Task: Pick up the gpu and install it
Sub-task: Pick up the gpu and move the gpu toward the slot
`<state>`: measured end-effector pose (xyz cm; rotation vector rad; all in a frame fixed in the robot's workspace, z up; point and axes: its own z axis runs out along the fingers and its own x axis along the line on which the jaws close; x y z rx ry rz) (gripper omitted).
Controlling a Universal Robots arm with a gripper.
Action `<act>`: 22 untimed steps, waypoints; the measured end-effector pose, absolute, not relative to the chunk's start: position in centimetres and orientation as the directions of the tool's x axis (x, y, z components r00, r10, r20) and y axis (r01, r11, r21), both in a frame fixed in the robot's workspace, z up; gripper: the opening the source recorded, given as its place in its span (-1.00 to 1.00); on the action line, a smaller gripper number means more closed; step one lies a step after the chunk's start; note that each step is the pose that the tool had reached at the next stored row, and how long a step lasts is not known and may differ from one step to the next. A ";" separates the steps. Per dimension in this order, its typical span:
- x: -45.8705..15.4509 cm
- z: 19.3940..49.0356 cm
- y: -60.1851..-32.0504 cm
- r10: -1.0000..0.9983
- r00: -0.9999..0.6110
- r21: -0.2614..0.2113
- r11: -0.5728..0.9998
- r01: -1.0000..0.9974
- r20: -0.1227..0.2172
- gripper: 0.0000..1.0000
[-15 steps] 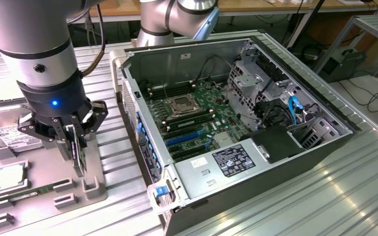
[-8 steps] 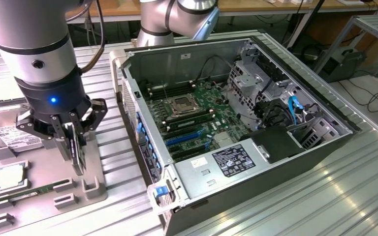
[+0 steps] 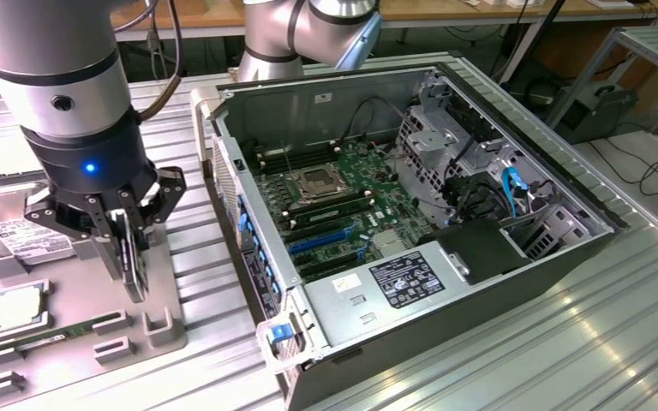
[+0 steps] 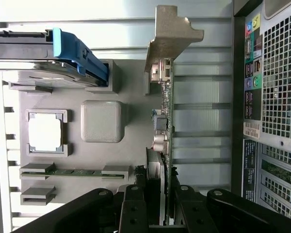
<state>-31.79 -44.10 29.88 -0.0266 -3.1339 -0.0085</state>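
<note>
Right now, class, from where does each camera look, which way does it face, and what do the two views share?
Exterior view: off the arm, above, looking down on the open computer case and parts tray; the arm and gripper show.
Wrist view: on the wrist, facing along the fingers at the gpu they clamp.
Shared: gripper, gpu, parts tray, computer case.

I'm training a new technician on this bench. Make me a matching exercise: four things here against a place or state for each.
1 gpu
2 memory stick
3 hard drive
4 computer case

a stands on edge in the grey tray, green
b open, motherboard showing
c upright, held by the gripper
d silver, white label

Pairs: 1-c, 2-a, 3-d, 4-b
</note>
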 end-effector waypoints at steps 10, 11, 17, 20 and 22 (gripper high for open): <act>-31.8 30.5 -44.1 0.017 -1.000 0.006 1.000 0.017 0.008 -0.45; -31.8 30.6 -44.1 0.017 -1.000 0.006 1.000 0.017 0.008 -0.45; -31.8 30.9 -44.1 0.017 -1.000 0.007 1.000 0.017 0.008 -0.45; -31.8 31.0 -44.1 0.017 -1.000 0.010 1.000 0.017 0.008 -0.45; -31.8 31.1 -44.1 0.017 -1.000 0.012 1.000 0.017 0.008 -0.45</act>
